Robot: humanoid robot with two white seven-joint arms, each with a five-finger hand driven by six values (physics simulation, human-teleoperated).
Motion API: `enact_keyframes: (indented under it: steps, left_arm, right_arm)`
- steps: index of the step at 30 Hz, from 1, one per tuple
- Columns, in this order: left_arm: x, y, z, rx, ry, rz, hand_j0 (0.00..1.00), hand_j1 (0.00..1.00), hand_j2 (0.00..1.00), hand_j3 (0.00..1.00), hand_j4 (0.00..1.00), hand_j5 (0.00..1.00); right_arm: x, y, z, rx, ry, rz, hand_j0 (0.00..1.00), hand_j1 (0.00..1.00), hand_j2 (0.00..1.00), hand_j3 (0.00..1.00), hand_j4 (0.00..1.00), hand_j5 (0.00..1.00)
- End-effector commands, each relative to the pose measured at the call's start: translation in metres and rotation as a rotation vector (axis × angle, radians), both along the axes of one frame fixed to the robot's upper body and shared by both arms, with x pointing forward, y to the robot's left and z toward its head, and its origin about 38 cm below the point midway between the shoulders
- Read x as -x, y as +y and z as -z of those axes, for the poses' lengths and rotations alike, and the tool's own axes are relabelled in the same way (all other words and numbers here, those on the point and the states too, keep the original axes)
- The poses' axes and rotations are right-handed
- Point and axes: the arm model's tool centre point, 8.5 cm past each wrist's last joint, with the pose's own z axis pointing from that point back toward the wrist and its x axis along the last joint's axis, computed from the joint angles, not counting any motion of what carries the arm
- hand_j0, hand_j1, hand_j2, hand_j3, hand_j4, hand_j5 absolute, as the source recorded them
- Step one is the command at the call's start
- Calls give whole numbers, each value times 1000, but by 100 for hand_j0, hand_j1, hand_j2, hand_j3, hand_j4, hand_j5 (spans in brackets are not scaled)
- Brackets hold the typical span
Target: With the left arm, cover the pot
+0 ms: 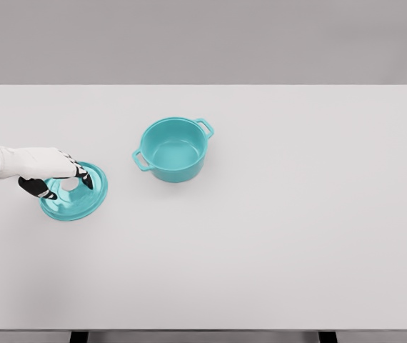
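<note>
An open teal pot (174, 149) with two side handles stands upright near the middle of the white table (275, 236). Its teal lid (82, 201) lies to the left of the pot, clearly apart from it. My left hand (66, 186) comes in from the left edge and sits over the lid's centre. Its dark-tipped fingers (87, 179) curl around the pale knob on top. The hand hides the lid's upper left part. I cannot tell whether the lid rests on the table or is slightly raised. My right arm does not show.
The table's far edge runs across the top of the view, its near edge along the bottom. Nothing else stands on it besides the pot and lid.
</note>
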Motion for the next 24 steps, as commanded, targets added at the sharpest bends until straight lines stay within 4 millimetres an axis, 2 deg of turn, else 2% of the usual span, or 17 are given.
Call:
enact_keyframes:
  steps: [1, 7, 24]
  left_arm:
    - [0, 0, 0, 2, 0, -2, 73, 73, 73, 73, 73, 73]
    - [0, 0, 0, 2, 0, -2, 68, 68, 68, 68, 68, 68]
    - [0, -3, 3, 6, 6, 2, 66, 66, 66, 66, 66, 66]
  right_arm:
    - [0, 0, 0, 0, 0, 0, 100, 100, 100, 100, 100, 100]
    - [0, 0, 0, 0, 0, 0, 100, 100, 100, 100, 100, 100]
    - [0, 0, 0, 0, 0, 0, 100, 100, 100, 100, 100, 100]
